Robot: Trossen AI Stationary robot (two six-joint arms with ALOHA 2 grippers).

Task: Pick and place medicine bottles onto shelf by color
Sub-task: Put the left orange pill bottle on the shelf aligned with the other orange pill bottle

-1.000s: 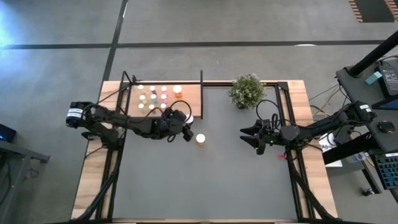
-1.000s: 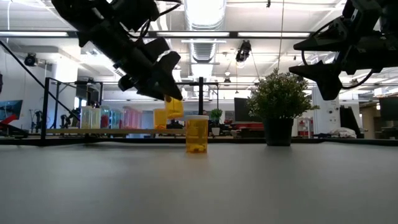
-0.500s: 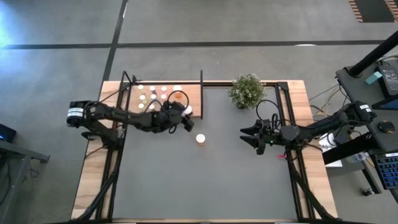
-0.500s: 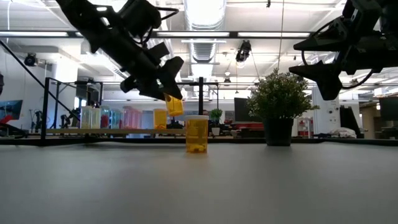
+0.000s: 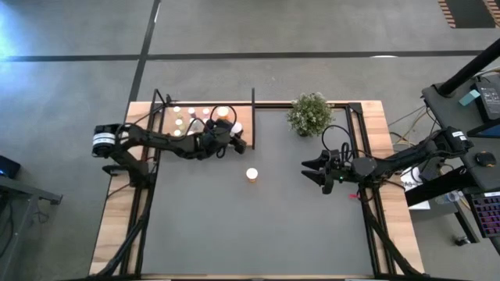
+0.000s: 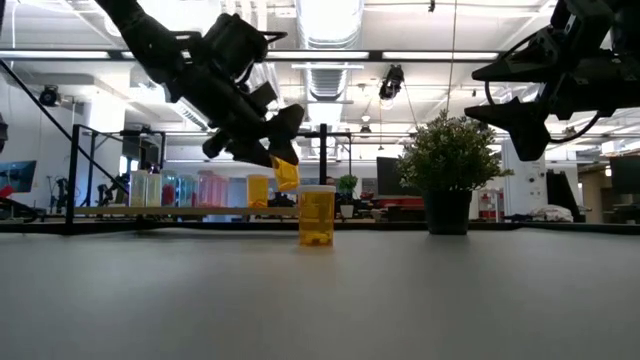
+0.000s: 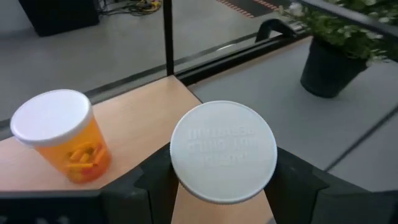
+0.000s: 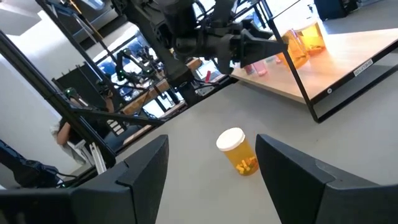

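Note:
My left gripper [image 5: 233, 139] is shut on an orange bottle with a white cap [image 7: 224, 152] and holds it above the near right corner of the light-wood shelf [image 5: 244, 119]. A second orange bottle [image 7: 59, 134] stands on the shelf beside it. Several tiny bottles [image 5: 191, 121] stand in rows farther left on the shelf. A third orange bottle [image 5: 251, 174] stands upright on the dark table, also in the low view [image 6: 317, 215]. My right gripper [image 5: 311, 170] is open and empty, raised above the table's right part. My left gripper pinches the orange bottle's body [image 6: 285, 176] between its two fingers, which stand on either side just under the white cap [image 7: 224, 152]. The fingers slant down from the table's left. The bottle hangs tilted below them, clear of shelf and table.
A potted green plant [image 5: 310, 113] stands at the far edge, right of the shelf. A thin black post [image 7: 166, 37] rises at the shelf's right edge, close to the held bottle. The dark tabletop [image 5: 258, 234] stretches bare toward the near edge.
My left gripper has carried the orange bottle toward the far edge, from over the table beside the standing bottle to over the shelf's near right corner. The bottle stays lifted and has tipped a little more.

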